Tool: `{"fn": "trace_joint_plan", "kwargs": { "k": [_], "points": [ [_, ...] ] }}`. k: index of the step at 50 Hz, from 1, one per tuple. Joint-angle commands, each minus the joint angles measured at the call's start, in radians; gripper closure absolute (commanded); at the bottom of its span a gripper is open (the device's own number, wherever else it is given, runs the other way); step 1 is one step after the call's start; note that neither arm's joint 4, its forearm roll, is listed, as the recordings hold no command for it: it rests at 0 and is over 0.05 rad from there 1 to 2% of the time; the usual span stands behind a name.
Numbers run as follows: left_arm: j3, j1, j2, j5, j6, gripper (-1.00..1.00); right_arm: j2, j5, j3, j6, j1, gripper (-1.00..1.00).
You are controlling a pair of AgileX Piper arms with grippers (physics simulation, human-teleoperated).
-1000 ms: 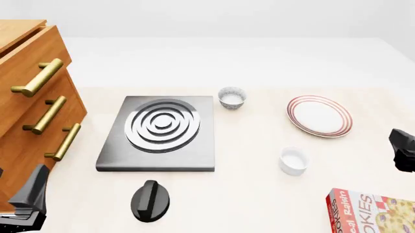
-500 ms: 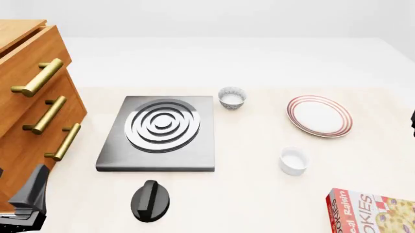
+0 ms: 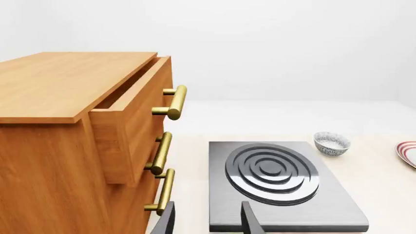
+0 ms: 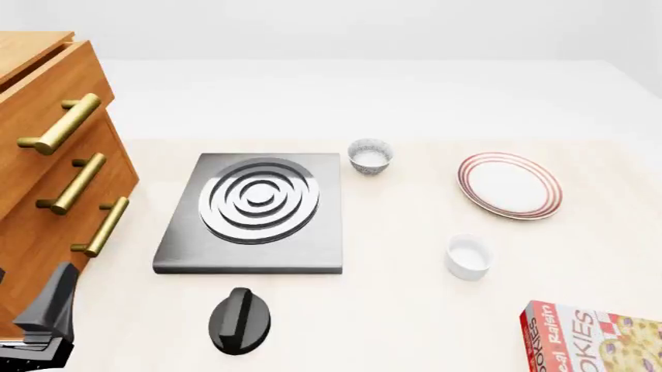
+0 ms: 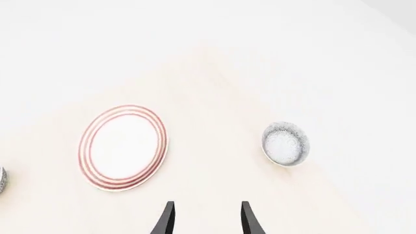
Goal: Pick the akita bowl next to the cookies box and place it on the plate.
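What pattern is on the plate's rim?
Thin dark-red concentric rings on the white plate, clearest in the right wrist view.

Illumination is bright, even and diffuse in all three views. Shadows are faint and soft beneath objects on the desk point(image 4: 414, 310). The white background blends into the pale surface. Renders are sharp throughout, without glare, blur or visible edge distortion.

The black right gripper point(image 5: 204, 218) withdrew past the front view's right edge and left that view entirely.
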State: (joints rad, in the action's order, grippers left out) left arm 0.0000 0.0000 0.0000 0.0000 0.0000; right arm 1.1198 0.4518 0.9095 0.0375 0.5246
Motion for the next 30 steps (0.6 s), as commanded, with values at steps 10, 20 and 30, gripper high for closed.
{"fn": "trace_joint_plan", "kwargs": {
  "k": [10,20,30],
  "points": [
    [0.0,0.0,0.0,0.0,0.0,-1.0,0.308,0.058,0.223,-0.007,0.151,-1.0],
    [0.0,0.0,0.0,0.0,0.0,-1.0,0.4,0.12,0.348,0.025,0.208,-1.0],
    [0.0,0.0,0.0,0.0,0.0,-1.0,0.468,0.175,0.465,0.046,0.252,-1.0]
  ]
}}
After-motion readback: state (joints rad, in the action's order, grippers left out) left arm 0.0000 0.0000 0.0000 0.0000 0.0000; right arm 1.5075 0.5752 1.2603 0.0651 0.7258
